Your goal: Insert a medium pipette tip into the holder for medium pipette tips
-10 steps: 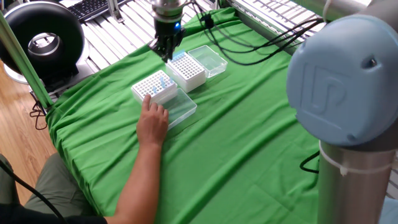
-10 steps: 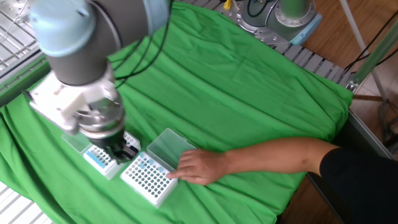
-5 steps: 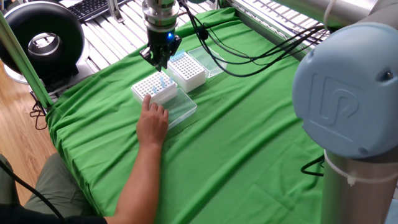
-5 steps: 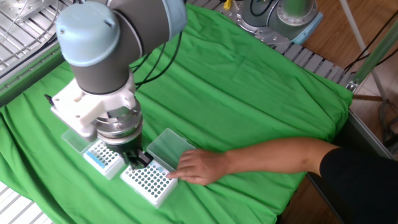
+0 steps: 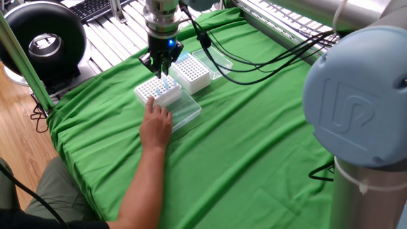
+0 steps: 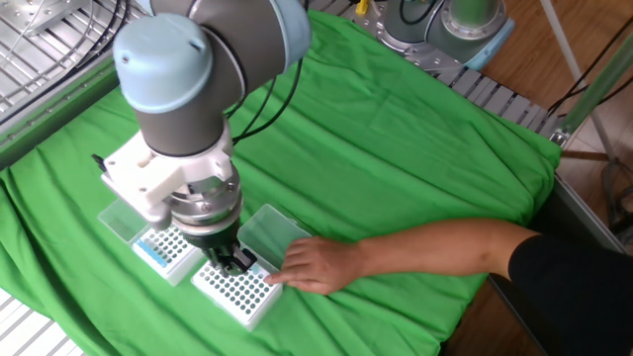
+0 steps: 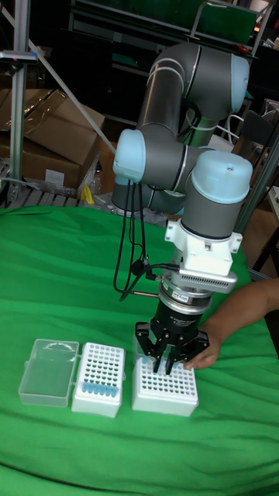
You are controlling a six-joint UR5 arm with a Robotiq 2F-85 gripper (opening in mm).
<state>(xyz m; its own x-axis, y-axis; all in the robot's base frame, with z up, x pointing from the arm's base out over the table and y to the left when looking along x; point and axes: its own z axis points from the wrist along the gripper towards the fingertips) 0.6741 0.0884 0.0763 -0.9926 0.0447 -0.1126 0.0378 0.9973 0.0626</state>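
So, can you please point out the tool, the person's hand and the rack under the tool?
tool (image 7: 168,358), tall fixed view, between its fingertips.
person's hand (image 5: 156,124), one fixed view, back of the hand.
rack (image 7: 164,385), tall fixed view, its holed top.

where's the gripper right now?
In the tall fixed view, the gripper hangs just above the back edge of the right-hand white rack, beside a person's hand.

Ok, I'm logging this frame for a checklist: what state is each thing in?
Gripper: low over one rack, fingers nearly together; held tip not discernible.
Rack under the gripper: lid open, holes mostly empty.
Other rack: lid open, blue tips at one end.
Person's hand: resting against the first rack.
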